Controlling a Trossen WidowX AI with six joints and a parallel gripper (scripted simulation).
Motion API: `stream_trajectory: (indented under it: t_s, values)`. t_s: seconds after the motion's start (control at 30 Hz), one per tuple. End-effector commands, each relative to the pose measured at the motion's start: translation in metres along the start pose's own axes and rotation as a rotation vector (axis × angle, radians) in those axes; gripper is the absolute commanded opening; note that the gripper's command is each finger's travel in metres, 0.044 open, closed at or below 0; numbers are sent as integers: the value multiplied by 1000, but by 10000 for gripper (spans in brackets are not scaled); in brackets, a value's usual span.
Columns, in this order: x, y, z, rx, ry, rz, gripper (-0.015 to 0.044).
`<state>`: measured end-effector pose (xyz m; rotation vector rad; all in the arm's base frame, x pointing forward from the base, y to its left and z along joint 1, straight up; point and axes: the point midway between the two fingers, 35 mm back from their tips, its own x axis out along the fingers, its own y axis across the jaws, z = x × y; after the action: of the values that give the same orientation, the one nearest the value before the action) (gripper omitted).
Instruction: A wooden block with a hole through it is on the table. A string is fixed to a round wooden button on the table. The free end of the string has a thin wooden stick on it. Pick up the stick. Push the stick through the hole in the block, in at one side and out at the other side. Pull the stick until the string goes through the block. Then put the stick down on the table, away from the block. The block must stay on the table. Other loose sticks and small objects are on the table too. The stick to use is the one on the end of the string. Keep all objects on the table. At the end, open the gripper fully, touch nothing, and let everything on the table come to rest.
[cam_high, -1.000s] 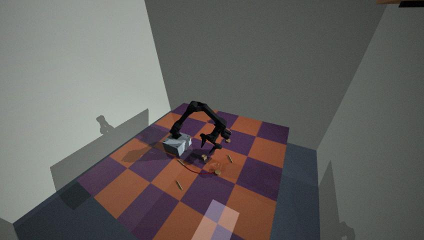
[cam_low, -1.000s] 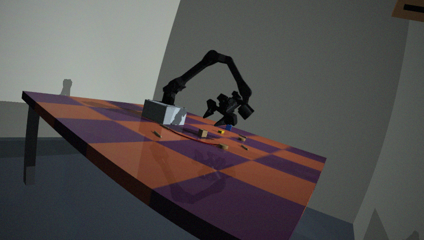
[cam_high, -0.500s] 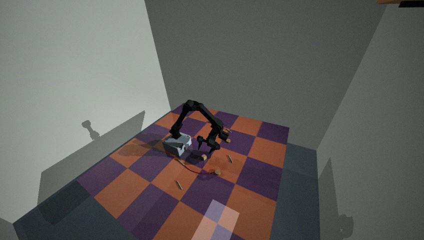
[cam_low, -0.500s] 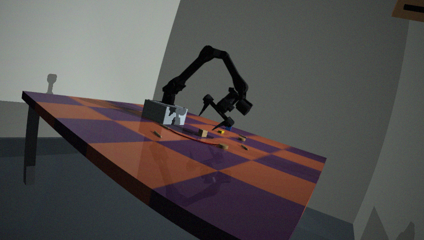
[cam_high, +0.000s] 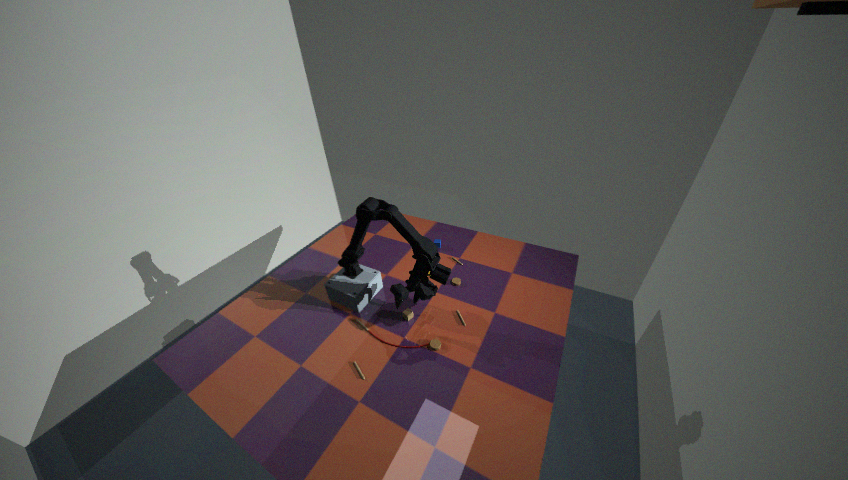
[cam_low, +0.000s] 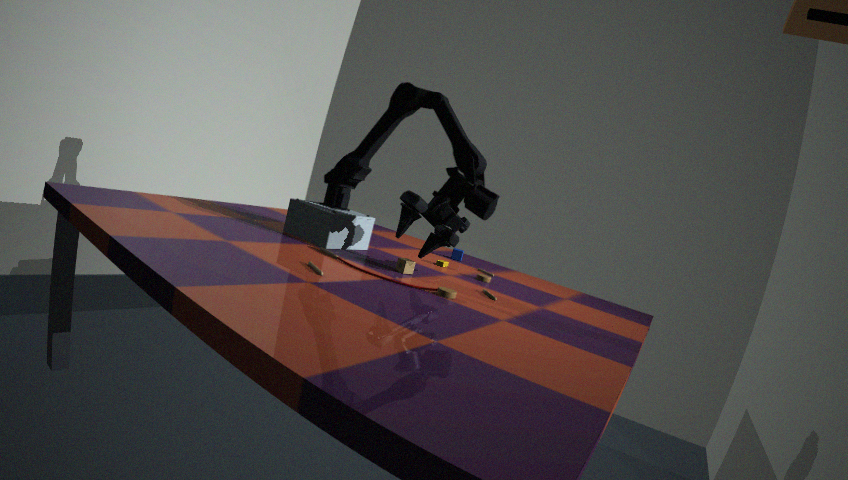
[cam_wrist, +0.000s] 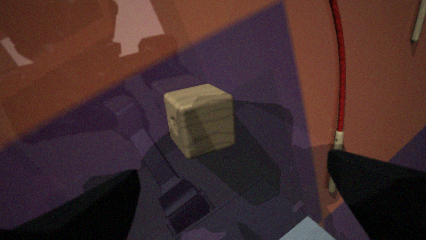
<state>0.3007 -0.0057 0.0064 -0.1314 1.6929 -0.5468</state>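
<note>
The wooden block (cam_high: 407, 315) (cam_low: 406, 265) (cam_wrist: 202, 121) rests on the table; a hole shows in its left face in the wrist view. The red string (cam_high: 389, 344) (cam_low: 371, 270) (cam_wrist: 342, 75) runs in a curve from the round button (cam_high: 435, 344) (cam_low: 446, 292) to its stick (cam_high: 358, 323) (cam_wrist: 339, 139), which lies near the robot base, apart from the block. The string passes beside the block, not through it. My gripper (cam_high: 408, 302) (cam_low: 410, 246) (cam_wrist: 233, 169) is wide open and empty above the block. In the wrist view one finger partly hides the stick.
Loose sticks (cam_high: 358, 369) (cam_high: 460, 317) (cam_high: 457, 260) (cam_low: 315, 268) (cam_low: 489, 295) (cam_wrist: 419, 22) lie around. A second round wooden piece (cam_high: 456, 281) (cam_low: 483, 277), a yellow piece (cam_low: 442, 263) and a blue cube (cam_high: 437, 243) (cam_low: 457, 254) lie behind the block. The robot base (cam_high: 357, 285) (cam_low: 309, 223) stands near the string's stick.
</note>
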Motion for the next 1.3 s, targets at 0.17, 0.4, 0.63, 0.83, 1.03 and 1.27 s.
stream_trajectory:
  t_s: [0.17,0.4,0.63,0.83,1.03,1.27]
  values:
    - [4,-11,1,-931,-174,233,440]
    - [3,-15,3,-1253,-298,253,440]
    - [2,-18,5,-1582,-431,227,440]
    - [1,-19,5,-1711,-480,205,440]
    - [1,-19,5,-1711,-480,205,440]
    - [1,-19,5,-1711,-480,205,440]
